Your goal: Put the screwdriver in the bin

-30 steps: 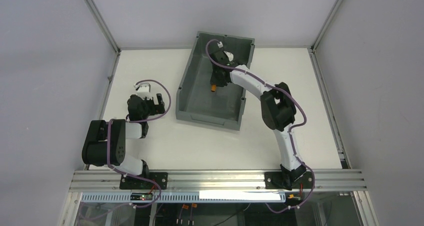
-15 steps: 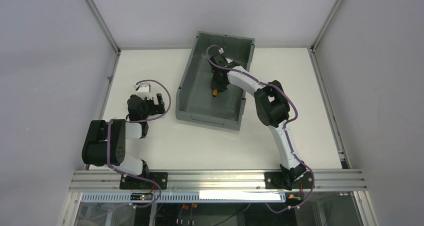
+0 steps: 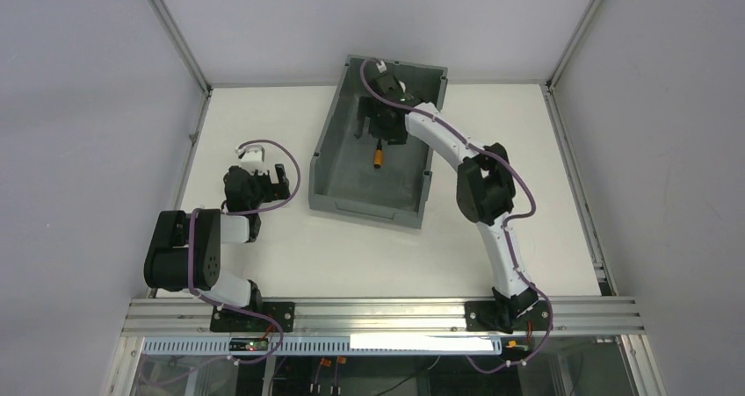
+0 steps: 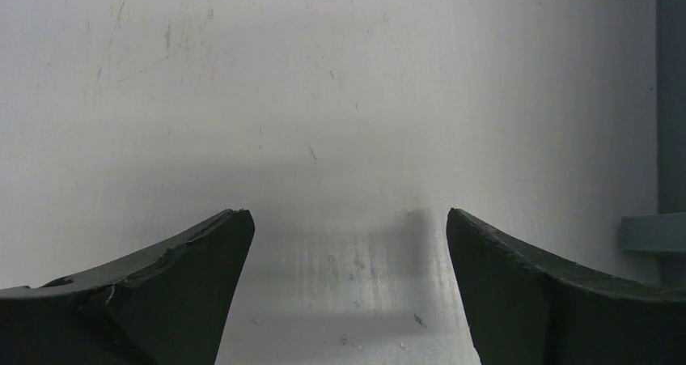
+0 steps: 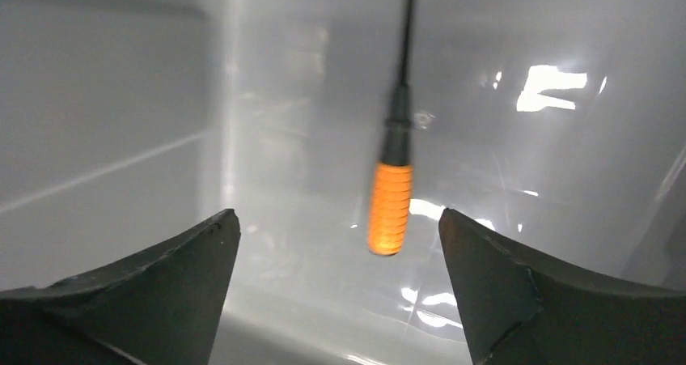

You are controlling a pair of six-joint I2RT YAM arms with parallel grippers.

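Right hand (image 5: 337,217): fingers apart, nothing held, inside bin (image 3: 323,163).
Screwdriver (image 5: 390,207): loose in bin, under hand.
Risk: lifting hand could bump far bin wall.

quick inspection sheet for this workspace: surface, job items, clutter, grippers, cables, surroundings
surface: white table, lightly scuffed in the left wrist view
job's things: screwdriver inside the bin, orange handle toward the camera, touching neither finger
clutter: nothing seen
grippers: left gripper open over bare table beside the bin; right gripper open inside the bin, holding nothing
cables: purple cables run along both arms, none snagged that I can see
surroundings: grey walls on three sides; metal rail at the near edge carries the arm bases
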